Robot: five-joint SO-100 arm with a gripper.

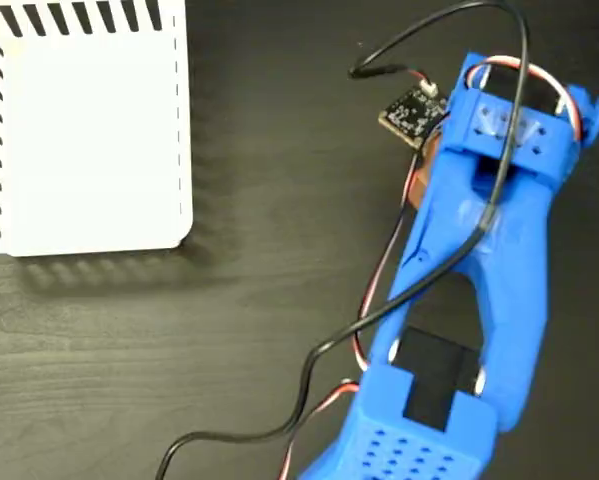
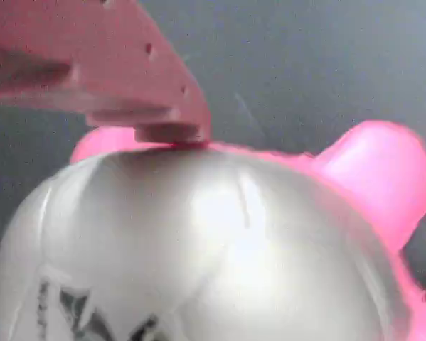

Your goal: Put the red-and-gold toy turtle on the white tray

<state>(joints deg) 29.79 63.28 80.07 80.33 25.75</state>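
The red-and-gold toy turtle (image 2: 220,241) fills the wrist view. Its shiny domed shell looks pale here, with a black logo at the bottom edge and pink-red limbs at the right and behind. One finger (image 2: 127,78) of my gripper reaches in from the upper left, and its tip touches the far top of the shell. The other finger is hidden. In the fixed view my blue arm (image 1: 489,250) covers the turtle completely. The white tray (image 1: 89,130) lies at the upper left, far from the arm.
Everything rests on a dark wood-grain table (image 1: 179,350). A small circuit board (image 1: 411,112) sticks out beside the wrist. Black and red-white cables (image 1: 309,380) trail from the wrist across the table's lower middle.
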